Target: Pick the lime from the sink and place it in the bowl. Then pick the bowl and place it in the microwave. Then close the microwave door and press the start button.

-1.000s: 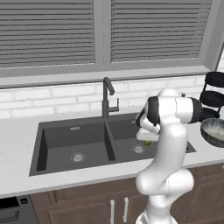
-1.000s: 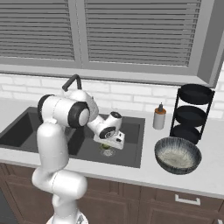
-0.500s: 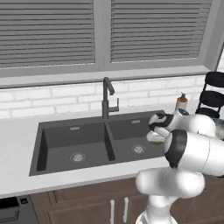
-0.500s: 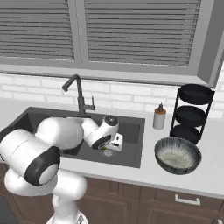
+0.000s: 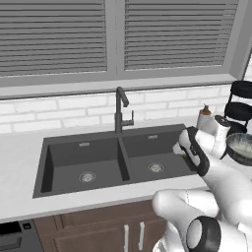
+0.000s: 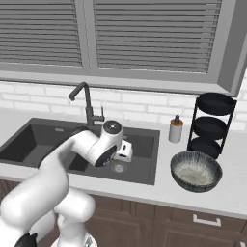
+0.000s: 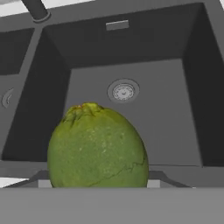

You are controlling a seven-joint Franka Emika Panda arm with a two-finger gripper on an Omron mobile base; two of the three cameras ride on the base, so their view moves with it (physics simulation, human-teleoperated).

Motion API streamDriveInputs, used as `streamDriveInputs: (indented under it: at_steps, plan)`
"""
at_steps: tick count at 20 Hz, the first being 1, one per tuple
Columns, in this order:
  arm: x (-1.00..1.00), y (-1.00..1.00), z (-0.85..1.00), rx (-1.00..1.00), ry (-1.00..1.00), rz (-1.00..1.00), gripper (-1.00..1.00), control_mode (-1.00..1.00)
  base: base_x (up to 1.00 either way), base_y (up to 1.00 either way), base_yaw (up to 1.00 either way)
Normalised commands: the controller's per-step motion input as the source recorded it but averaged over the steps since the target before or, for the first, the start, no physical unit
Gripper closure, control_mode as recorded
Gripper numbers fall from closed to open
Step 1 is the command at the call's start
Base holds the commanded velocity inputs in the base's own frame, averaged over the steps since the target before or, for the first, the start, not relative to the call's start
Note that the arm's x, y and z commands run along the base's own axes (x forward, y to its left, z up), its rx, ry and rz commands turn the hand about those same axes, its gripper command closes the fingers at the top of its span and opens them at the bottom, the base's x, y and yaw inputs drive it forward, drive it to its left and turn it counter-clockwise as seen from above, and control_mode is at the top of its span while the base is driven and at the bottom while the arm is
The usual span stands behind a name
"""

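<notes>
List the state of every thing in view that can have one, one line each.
lime: held in the tool, lifted over the right basin
tool: closed on the lime
sink: both basins bare
bowl: upright on the counter, nothing in it
faucet: no water running

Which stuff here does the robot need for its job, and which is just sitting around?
Needed:
- lime, held by the gripper
- sink
- bowl on the counter

Just sitting around:
- faucet
- bottle
- black rack
</notes>
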Motion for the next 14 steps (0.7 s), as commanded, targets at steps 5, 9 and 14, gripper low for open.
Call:
streamDriveInputs:
  at_steps: [5,9,14]
  plan:
    - [-0.44,-0.21,0.96,-0.01,0.00,-0.01,1.00,-1.00,0.00,0.00,0.00]
    - [-0.20,-0.57,0.46,-0.04,0.00,-0.10,1.00,-1.00,0.00,0.00,0.00]
    - [-0.05,-0.90,0.16,0.00,0.01,-0.14,1.00,-1.00,0.00,0.00,0.00]
